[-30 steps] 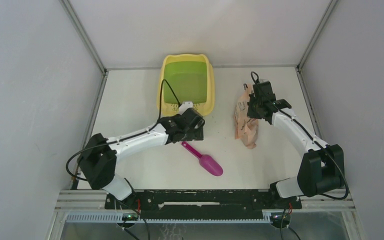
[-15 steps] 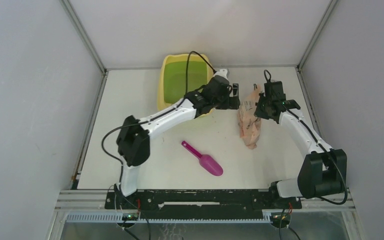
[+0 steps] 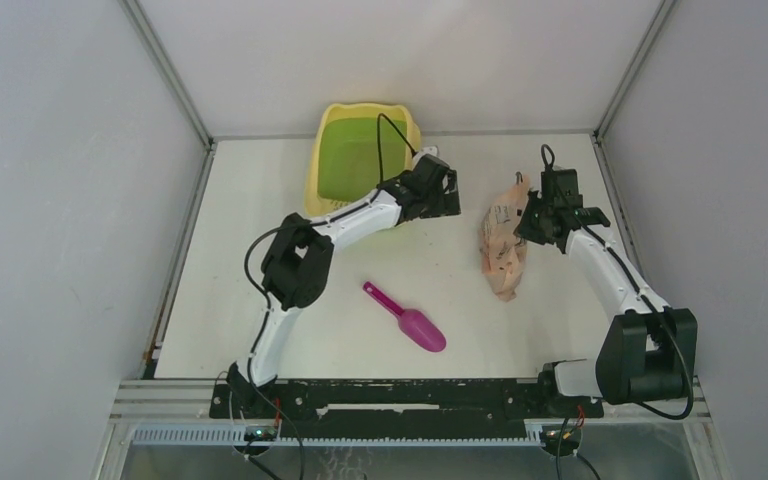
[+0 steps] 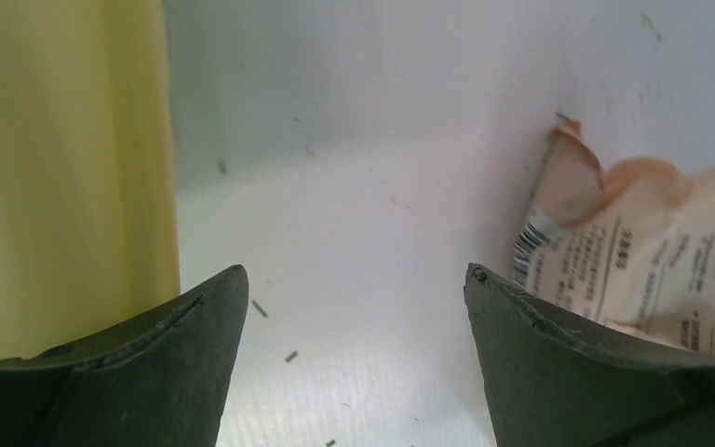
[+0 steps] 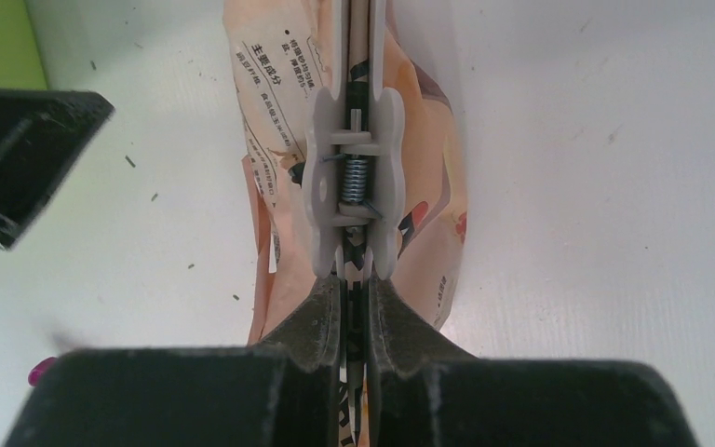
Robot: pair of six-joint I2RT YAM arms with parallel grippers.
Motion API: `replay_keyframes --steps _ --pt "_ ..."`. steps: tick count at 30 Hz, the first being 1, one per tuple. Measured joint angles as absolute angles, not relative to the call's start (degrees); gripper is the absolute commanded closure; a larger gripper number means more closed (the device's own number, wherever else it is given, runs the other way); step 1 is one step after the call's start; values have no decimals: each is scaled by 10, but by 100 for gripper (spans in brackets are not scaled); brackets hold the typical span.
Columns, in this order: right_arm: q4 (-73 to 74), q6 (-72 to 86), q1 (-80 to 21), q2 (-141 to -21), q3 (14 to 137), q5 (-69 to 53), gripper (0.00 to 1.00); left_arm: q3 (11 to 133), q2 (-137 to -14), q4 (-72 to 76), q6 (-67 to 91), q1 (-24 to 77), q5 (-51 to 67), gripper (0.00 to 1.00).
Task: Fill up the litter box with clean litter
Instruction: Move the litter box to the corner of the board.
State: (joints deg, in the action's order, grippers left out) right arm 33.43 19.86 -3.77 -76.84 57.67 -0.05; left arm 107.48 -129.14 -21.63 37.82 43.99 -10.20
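**Bag clipped shut, box waiting: nothing poured yet**

The litter box point(image 3: 313, 175) sits on the counter point(image 3: 260, 300) vs the far edge, a bit left of centre. Its long axis runs far-to-near and leans slightly. The grille point(image 3: 335, 208) end faces the near edge and the green basin opens straight up. It looks like stiff, light plastic, prob. slides easily if nudged. If it needs shifting, take the yellow rim, not the basin.

The clean litter point(image 4: 290, 356) shows only as stray dark specks on the counter btwn box and bag. The bulk is presumably inside the bag point(image 3: 503, 250), which lies toward the right edge at mid depth. Loose granules will run and scatter, so they want a slow tip from close over the basin.

The bag looks soft and floppy, likely sagging under its load. Its long axis runs far-to-near, with the top end lifted and pointing at the far edge. A white clip point(image 5: 354, 177) seals that top.

R gripper point(image 5: 354, 284) is pinched narrow at the clip's tail. Can't tell if the pads bear on the clip handles or the bag fold beneath.

L gripper point(image 4: 355, 272) is spread wide and carrying nothing, just right of the box wall and aimed at the bare counter btwn box and bag. Best hold for it, imo, is the bag's top edge just beside the clip.

The magenta scoop point(image 3: 407, 318) lies untouched near centre, toward the near edge.
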Motion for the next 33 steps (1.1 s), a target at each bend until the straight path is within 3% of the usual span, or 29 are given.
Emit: replay_keyframes --steps 4,15,33 --pt "330 198 -38 -766 573 -5 100 1044 -1281 -195 394 418 -118 10" --pt "317 198 -37 -766 563 -22 100 767 -1149 -140 441 361 -161 10" --pt "311 198 -51 -766 560 -22 100 633 -1042 -125 451 199 -195 9"
